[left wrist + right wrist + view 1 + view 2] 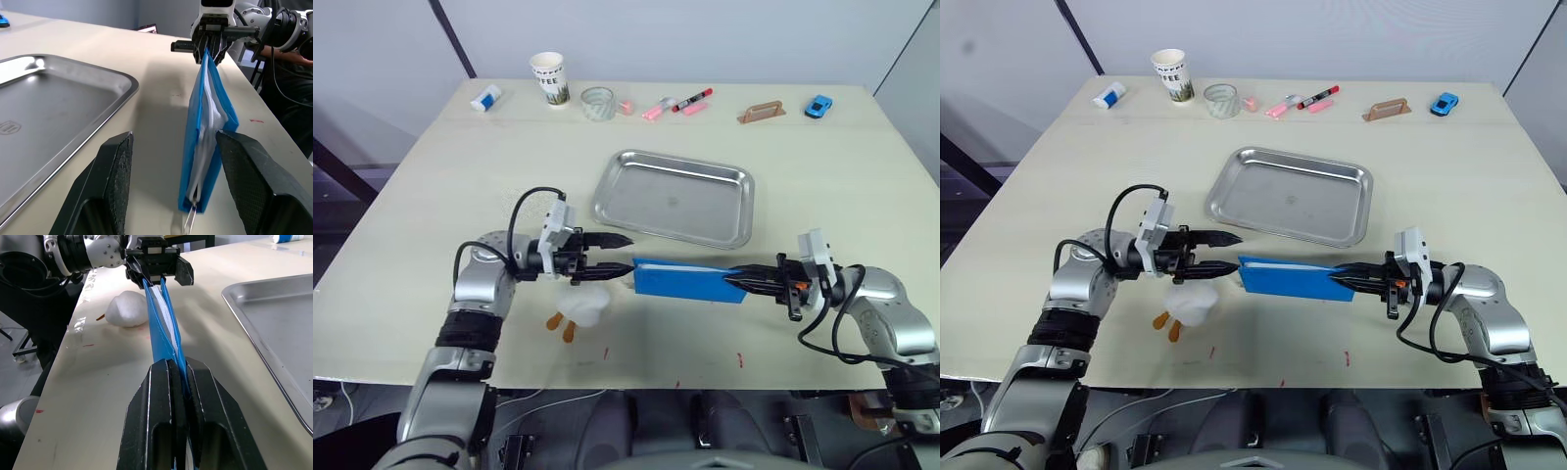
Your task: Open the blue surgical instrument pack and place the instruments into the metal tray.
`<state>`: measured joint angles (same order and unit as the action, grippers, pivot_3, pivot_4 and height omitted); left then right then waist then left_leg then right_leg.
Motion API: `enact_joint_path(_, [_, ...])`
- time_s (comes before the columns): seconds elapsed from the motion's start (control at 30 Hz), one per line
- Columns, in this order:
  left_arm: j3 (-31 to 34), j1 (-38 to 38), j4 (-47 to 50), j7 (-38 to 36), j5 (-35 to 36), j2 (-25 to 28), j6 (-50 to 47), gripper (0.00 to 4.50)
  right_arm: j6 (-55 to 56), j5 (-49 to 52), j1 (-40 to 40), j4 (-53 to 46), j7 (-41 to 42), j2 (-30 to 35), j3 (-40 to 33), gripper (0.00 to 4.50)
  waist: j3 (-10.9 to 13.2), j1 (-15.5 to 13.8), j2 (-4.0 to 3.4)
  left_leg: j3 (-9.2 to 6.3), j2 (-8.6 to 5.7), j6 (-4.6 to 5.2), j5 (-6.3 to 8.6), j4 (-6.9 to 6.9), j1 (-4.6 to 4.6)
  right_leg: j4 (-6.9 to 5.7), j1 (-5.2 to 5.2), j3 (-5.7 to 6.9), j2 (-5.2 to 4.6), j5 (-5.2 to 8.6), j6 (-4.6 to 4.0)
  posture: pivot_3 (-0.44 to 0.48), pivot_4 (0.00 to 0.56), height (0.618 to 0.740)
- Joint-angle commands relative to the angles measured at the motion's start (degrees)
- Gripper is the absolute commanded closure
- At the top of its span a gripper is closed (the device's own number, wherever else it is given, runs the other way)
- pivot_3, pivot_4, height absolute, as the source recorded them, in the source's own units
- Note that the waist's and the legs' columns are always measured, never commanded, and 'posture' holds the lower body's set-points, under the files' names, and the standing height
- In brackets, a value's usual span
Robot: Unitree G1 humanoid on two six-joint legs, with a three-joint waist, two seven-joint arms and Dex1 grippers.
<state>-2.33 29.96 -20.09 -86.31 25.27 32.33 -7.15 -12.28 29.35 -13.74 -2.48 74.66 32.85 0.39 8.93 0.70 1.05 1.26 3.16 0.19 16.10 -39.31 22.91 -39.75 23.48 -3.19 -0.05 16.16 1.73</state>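
The blue surgical instrument pack (690,281) is held up, long edge down, above the table, just in front of the metal tray (646,191), which holds nothing. My right gripper (736,282) is shut on the pack's right end (168,340). At the pack's left end, my left gripper (615,253) is open, one finger (115,166) on each side; the pack (208,127) leans against one finger. Pale lining shows along its top seam. The instruments are hidden. A small silvery piece (190,220) hangs at the pack's near corner.
A white lump with orange bits (582,305) lies just in front of my left gripper. Along the table's far edge stand a paper cup (548,78), a clear glass (598,103), marker pens (690,101), a wooden block (761,113) and a blue toy car (819,106).
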Motion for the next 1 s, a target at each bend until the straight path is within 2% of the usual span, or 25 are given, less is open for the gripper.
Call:
enact_joint_path(0.03, [0.31,1.02,-0.16,0.21,-0.43,-0.45,1.11,1.67,0.52,1.02,-0.5,-2.32,0.35,0.18,-0.19,4.5,0.0,0.01,0.0,0.0,0.0,0.0,0.0,0.0,0.0,0.0,0.0,0.0,0.0,0.0,0.0,0.0,0.15,0.725])
enact_joint_path(0.7, [-0.52,1.74,-3.09,-2.81,-1.55,-1.32,1.73,1.67,0.6,1.27,0.01,-2.88,-0.05,0.0,0.24,4.5,0.0,0.03,0.0,0.0,0.0,0.0,0.0,0.0,0.0,0.0,0.0,0.0,0.0,0.0,0.0,0.0,0.15,0.725])
enact_joint_path(0.73, [-0.51,1.74,-3.21,-2.81,-1.56,-1.41,1.78,2.17,0.59,1.27,0.01,-2.9,-0.09,-0.03,0.26,4.5,0.0,0.03,0.0,0.0,0.0,0.0,0.0,0.0,0.0,0.0,0.0,0.0,0.0,0.0,0.0,0.0,0.15,0.725])
enact_joint_path(0.8, [-0.47,1.75,-3.34,-2.79,-1.58,-1.51,1.86,2.88,0.58,1.27,-0.01,-2.91,-0.13,-0.05,0.28,4.5,0.0,0.02,0.0,0.0,0.0,0.0,0.0,0.0,0.0,0.0,0.0,0.01,0.0,0.0,0.0,0.0,0.15,0.725])
enact_joint_path(0.83, [-0.45,1.75,-3.38,-2.92,-1.49,-1.53,1.76,3.52,0.56,1.23,-0.16,-2.84,-0.22,-0.09,0.32,4.5,0.0,0.02,0.0,0.0,0.0,0.0,0.0,0.0,0.0,0.0,0.0,0.01,0.0,0.0,0.0,0.0,0.15,0.725])
enact_joint_path(0.9, [-0.41,1.76,-3.47,-3.13,-1.38,-1.56,1.64,4.26,0.49,1.19,-0.47,-2.74,-0.41,-0.17,0.39,4.5,0.0,0.03,0.0,0.0,0.0,0.0,0.0,0.0,0.0,0.0,0.0,0.01,0.0,0.0,0.0,0.0,0.15,0.725])
enact_joint_path(0.93, [-0.38,1.83,-3.59,-3.21,-1.37,-1.59,1.65,4.45,0.52,1.14,-0.71,-2.6,-0.56,-0.26,0.41,4.5,0.0,0.03,0.0,0.0,0.0,0.0,0.0,0.0,0.0,0.0,0.0,0.01,0.0,0.0,0.0,0.0,0.15,0.725])
enact_joint_path(1.0, [-0.28,2.14,-4.05,-3.21,-1.39,-1.72,1.78,4.45,1.14,0.63,-1.23,-2.02,-1.16,-0.5,0.34,4.5,0.0,0.02,0.0,0.0,0.0,0.0,0.0,0.0,0.0,0.0,0.0,0.01,0.0,0.0,0.0,0.0,0.15,0.725])
